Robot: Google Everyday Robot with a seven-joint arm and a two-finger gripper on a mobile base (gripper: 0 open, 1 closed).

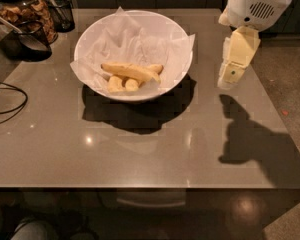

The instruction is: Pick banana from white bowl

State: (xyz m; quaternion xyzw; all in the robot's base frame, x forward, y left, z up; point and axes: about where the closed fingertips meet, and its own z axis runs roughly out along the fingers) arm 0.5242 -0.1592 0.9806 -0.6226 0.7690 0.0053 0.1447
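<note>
While above glossy grey table (140, 159), gripper (230, 75) near white bowl (136, 96).

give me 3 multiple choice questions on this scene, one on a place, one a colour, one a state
1. Where is the gripper?
A) above the table, right of the white bowl
B) in the bowl
C) left of the bowl

2. The paper lining is:
A) green
B) white
C) red

3. The banana is:
A) in the gripper
B) on the table
C) lying in the bowl

A: it hangs beside the bowl's right rim.
B: the crinkled sheet is white.
C: it lies inside, apart from the gripper.
</note>
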